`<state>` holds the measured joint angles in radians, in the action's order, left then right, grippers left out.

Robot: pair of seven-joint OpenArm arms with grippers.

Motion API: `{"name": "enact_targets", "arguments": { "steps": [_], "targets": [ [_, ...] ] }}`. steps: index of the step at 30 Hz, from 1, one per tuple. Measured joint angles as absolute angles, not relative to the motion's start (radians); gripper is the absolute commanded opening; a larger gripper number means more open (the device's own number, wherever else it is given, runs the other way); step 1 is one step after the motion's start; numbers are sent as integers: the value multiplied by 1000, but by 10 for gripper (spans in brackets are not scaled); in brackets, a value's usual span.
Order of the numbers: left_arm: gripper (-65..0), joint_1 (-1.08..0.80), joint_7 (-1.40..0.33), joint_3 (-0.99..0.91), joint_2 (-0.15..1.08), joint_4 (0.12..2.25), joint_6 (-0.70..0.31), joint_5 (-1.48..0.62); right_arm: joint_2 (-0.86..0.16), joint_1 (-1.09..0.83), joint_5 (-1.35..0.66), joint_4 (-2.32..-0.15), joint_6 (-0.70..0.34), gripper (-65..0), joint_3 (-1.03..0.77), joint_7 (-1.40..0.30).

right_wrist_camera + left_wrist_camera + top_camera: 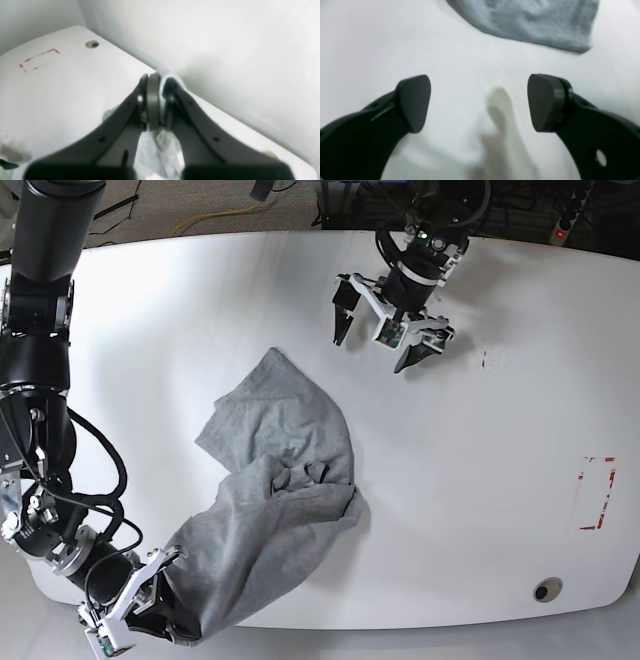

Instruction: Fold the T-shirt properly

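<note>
The left gripper (378,343) is hanging over the bare white table (500,440), its two dark pads (413,103) standing wide apart with nothing between them. In the left wrist view, only tabletop is showing in the gap between those pads, and a rounded grey edge of the T-shirt (532,22) is lying beyond the fingertips, well apart from them and not touching either pad.

The right gripper (150,605) is hanging high over the near edge of the table, and its fingers are clamped on a fold of the T-shirt (270,500). In the right wrist view the right gripper (157,100) is showing its jaws pressed nearly together, with pale grey cloth (160,152) bunching out beneath them toward the camera.

From that pinched fold the T-shirt is spreading away across the table in a crumpled heap, rumpled and doubled over itself in the middle, with one flatter lobe reaching toward the left gripper but stopping well short of it. No lettering is showing on the cloth; only plain grey is facing up.

Far from both grippers, a red dashed rectangle (597,493) is marking the tabletop, and a small round hole (546,590) is sitting near it by the table's edge.
</note>
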<state>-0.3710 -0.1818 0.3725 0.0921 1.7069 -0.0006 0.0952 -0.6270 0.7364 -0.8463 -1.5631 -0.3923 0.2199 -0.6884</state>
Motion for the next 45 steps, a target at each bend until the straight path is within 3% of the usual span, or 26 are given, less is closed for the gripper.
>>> {"name": "enact_targets", "arguments": {
  "steps": [6,23,26,28,31,36,45],
  "targets": [
    [-79,-223,-179,442,-7,1538,0,97,-648,730,-841,-1562,-392,-650,222,-699],
    [-92,20,-169,659,-71,1241,-6,96,-667,729,-843,-1544,-393,-650,222,-693],
    [-228,46,-146,671,-73,1200,-7,85,-665,730,-843,-1544,-392,-650,221,-692],
    [-425,59,-131,671,-77,1171,-8,78,-665,729,-843,-1543,-392,-650,220,-692],
    [-650,76,-117,671,-83,1135,-14,70,-666,730,-843,-1543,-392,-650,219,-693],
    [-650,96,-186,657,-86,1146,-12,78,-669,729,-842,-1543,-392,-650,218,-692],
    [-649,-2,-331,360,-30,1363,-2,91,-667,747,-838,-1530,-393,-650,217,-692]
  ]
}}
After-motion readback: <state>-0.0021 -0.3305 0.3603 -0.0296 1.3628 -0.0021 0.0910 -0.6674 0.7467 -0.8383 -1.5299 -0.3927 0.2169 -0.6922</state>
